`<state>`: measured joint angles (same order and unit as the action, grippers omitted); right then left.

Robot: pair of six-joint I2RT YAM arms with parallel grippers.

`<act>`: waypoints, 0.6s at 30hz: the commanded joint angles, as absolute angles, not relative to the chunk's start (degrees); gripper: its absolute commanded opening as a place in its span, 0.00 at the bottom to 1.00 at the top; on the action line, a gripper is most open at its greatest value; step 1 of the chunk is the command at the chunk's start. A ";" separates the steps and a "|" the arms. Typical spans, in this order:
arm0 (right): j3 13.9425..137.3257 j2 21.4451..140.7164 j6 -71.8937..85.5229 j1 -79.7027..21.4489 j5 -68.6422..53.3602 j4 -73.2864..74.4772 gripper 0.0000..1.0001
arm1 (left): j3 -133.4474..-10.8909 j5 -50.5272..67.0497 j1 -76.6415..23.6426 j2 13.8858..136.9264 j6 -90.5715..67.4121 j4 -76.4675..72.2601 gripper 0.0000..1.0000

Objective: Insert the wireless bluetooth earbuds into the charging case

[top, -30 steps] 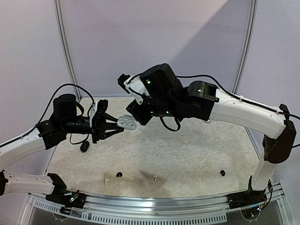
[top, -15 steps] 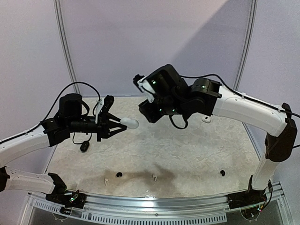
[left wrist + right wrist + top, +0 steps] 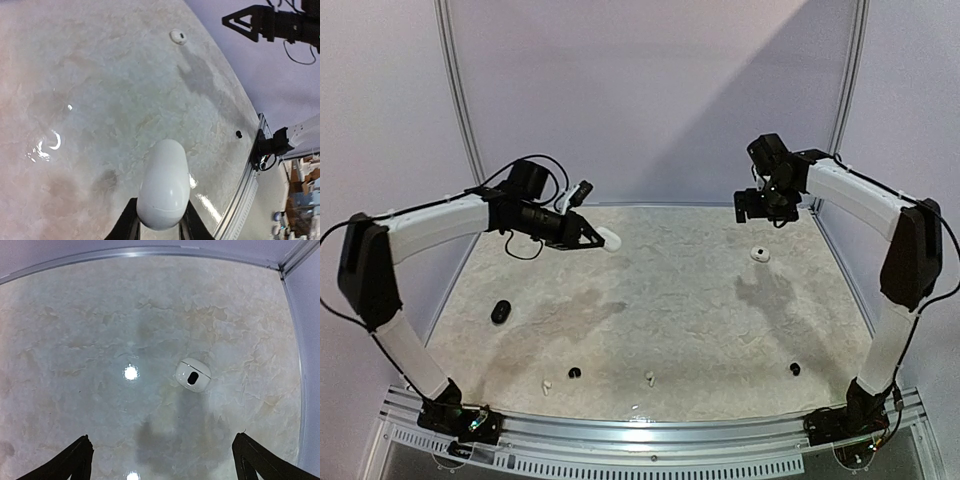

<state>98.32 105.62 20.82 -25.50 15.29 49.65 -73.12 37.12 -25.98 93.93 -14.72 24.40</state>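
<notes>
Mottled table [image 3: 670, 300], left gripper [image 3: 598, 238] clamped on white charging case [image 3: 164, 182] aloft, its base hidden in the grip, right gripper [image 3: 161, 450] spread above round white case [image 3: 193, 375], black case [image 3: 500, 312] far left, tiny white earbuds [image 3: 546, 384], black earbuds [image 3: 574, 372] near front edge, indistinct

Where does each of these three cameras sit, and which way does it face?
Top external: fixed above and behind the bases, looking down on the table; the left arm and right arm show whole.
Left wrist: on the left arm, looking past its left fingers, shut on the closed white case, across the table.
Right wrist: looking down at a slant between the open right fingers.
Shared: all three show the small round case on the table.
</notes>
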 commanded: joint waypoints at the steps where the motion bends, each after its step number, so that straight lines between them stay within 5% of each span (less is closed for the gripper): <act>1: 101.75 114.78 25.00 -22.76 13.37 51.56 0.99 | -80.88 42.54 -23.07 108.01 -21.32 36.17 0.00; 13: 110.19 130.36 28.96 -18.74 17.85 54.05 0.98 | -86.26 41.88 -19.31 126.12 -31.83 24.77 0.00; 15: 110.22 131.09 28.98 -18.13 17.63 53.40 0.98 | -85.36 41.15 -19.05 127.41 -32.93 24.81 0.13; 18: 110.05 131.88 29.99 -16.89 16.15 52.48 0.98 | -84.30 39.74 -18.84 127.90 -33.81 25.71 0.46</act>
